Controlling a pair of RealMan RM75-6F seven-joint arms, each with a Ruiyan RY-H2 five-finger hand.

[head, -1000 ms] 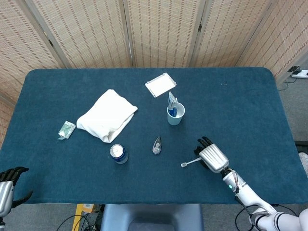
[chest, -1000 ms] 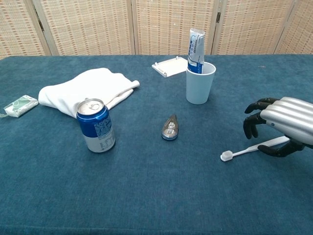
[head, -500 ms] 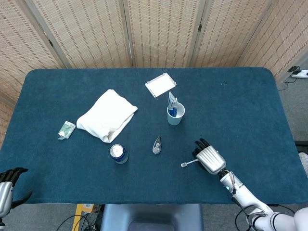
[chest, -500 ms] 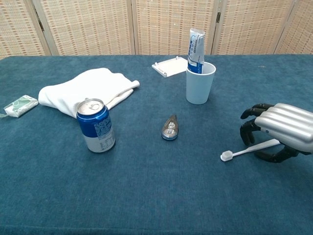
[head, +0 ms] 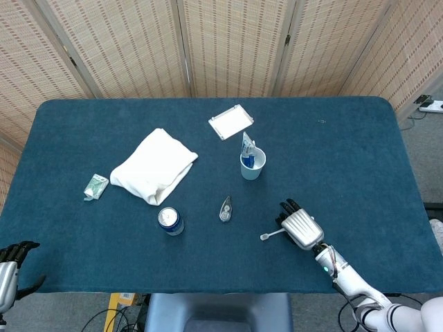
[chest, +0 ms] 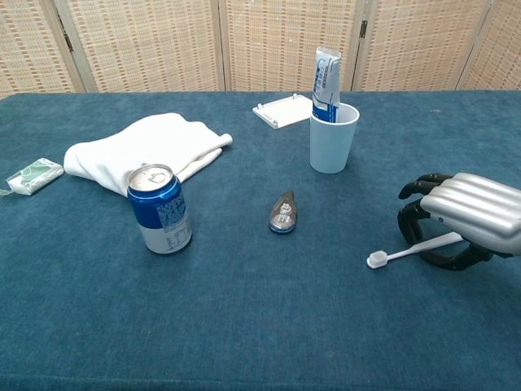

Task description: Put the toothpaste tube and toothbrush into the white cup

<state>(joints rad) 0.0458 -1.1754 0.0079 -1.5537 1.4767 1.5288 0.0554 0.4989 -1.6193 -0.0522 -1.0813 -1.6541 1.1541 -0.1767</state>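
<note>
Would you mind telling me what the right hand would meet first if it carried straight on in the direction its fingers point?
The white cup, by the look of it. In the head view the right hand points up-left, a line running to the white cup, though depth is uncertain.

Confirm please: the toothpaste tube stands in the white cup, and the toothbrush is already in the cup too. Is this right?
Not quite. The toothpaste tube does stand in the white cup, but the toothbrush is not in it. The chest view shows it lying on the table, its handle end under the right hand.
</note>
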